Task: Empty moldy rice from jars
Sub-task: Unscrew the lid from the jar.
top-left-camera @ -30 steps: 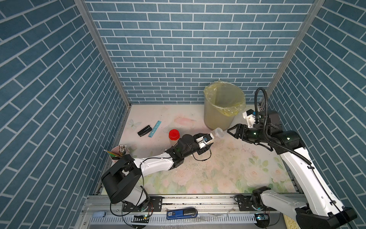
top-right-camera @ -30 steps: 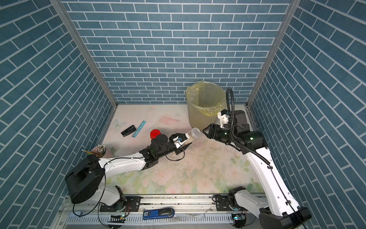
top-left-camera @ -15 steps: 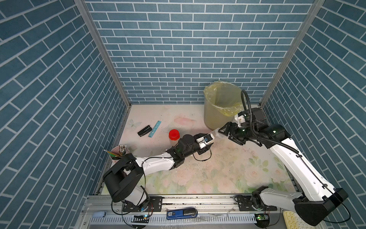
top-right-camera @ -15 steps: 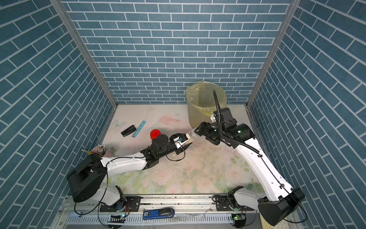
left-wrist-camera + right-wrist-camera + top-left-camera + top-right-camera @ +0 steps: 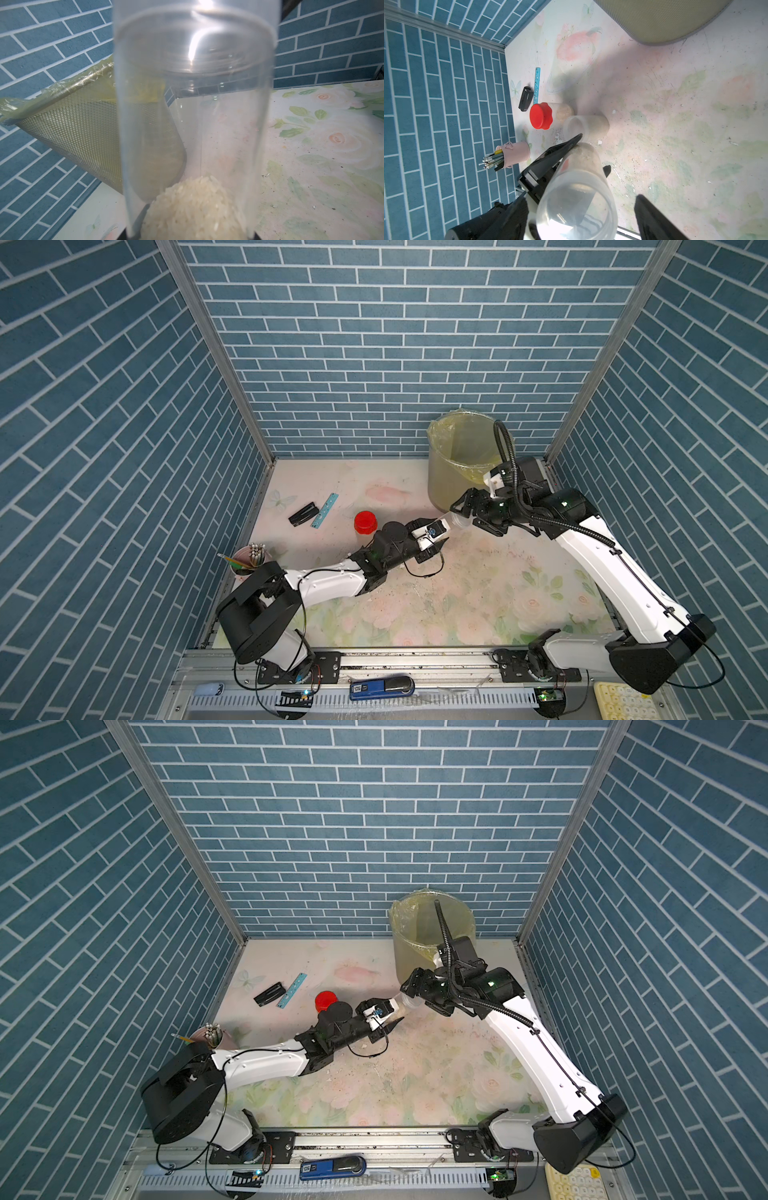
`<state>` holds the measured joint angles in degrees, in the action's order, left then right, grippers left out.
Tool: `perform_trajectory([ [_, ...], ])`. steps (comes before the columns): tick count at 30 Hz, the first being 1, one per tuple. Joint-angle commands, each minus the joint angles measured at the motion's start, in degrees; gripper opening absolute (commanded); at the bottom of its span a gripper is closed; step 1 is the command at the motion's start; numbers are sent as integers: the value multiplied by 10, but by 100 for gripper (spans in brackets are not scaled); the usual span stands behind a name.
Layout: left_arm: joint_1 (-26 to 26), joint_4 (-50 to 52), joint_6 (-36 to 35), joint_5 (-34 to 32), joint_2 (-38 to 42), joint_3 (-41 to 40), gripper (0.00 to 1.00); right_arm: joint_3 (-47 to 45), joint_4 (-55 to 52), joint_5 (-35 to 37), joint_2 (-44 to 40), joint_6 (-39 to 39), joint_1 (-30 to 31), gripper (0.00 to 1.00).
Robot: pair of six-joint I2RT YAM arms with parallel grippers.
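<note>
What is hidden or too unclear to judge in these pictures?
1. The inside of the bin: in both top views the right arm and its cable cover part of it.
2. The standing clear jar: hidden behind the left arm in both top views.
3. The lid of the held jar: clear and blurred in both wrist views; tight or loose, cannot tell.

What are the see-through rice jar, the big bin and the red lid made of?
Clear cylindrical jar: probably glossy plastic; see-through, bright glints. Round bin wall: fine mesh, perhaps metal, under a crinkly yellow bag. Red scalloped cap: smooth plastic, apparently.
</note>
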<state>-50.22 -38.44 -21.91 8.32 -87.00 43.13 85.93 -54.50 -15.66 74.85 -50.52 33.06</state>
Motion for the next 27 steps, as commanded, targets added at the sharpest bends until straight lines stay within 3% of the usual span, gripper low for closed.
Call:
perform_trajectory([
  [1,2,-26,-3,-6,-4,-3,33,27,-32,20,11,30,12,81],
  [27,2,-21,-2,-10,-14,0,33,37,-42,7,32,74,23,63],
])
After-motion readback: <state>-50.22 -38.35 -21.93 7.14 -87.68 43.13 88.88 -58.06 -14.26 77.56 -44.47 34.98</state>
